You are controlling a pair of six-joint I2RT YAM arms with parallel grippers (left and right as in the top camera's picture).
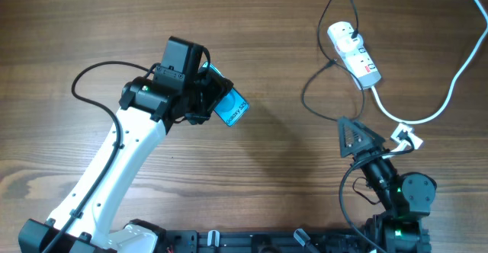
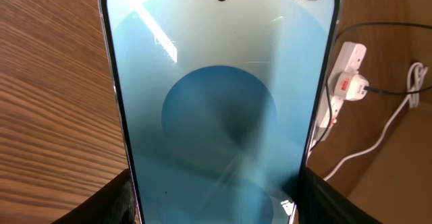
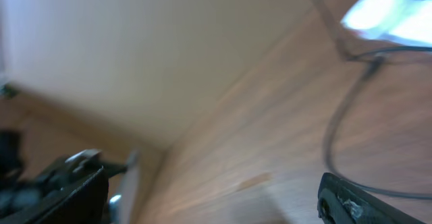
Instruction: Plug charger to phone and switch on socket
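My left gripper (image 1: 207, 97) is shut on the phone (image 1: 230, 107) and holds it tilted above the table left of the middle. In the left wrist view the cyan screen (image 2: 223, 102) fills the frame between the two fingers. The white socket (image 1: 354, 52) lies at the back right, with the charger's white plug block (image 1: 341, 33) in its far outlet. The thin black charger cable (image 1: 311, 85) loops down from there toward my right gripper (image 1: 355, 133). That gripper is open and empty above the table at the right front. The socket shows blurred in the right wrist view (image 3: 391, 11).
A thick white cord (image 1: 450, 85) runs from the socket's near end off the back right corner. The small white piece next to the cord is part of the right arm. The socket also shows in the left wrist view (image 2: 345, 82).
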